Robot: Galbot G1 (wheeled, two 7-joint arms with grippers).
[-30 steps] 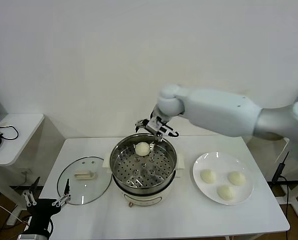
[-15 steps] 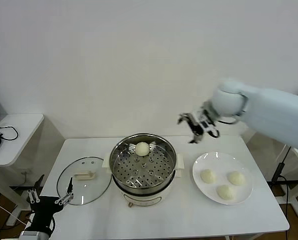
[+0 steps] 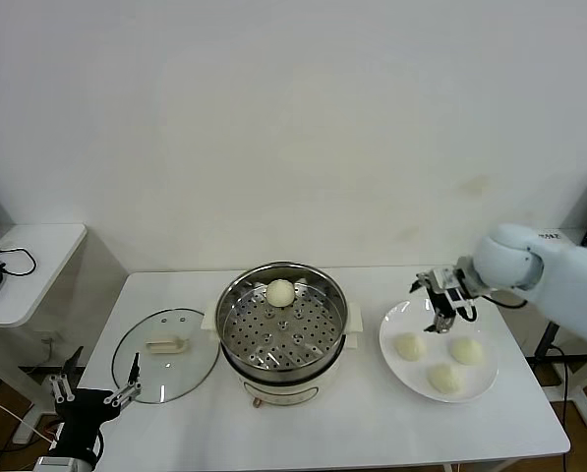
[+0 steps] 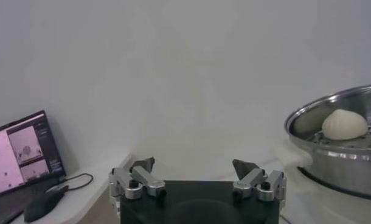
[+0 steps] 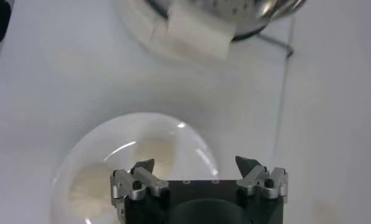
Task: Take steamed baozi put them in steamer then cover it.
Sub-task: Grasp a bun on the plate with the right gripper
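Steamer [image 3: 236, 324] holds one baozi [image 3: 280, 292] (plate [image 3: 399, 368]: three)

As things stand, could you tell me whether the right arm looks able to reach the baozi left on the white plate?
Probably yes. The right gripper hangs open just above the plate's far rim, nothing lies between it and the three baozi, and the steamer stands off to the side.
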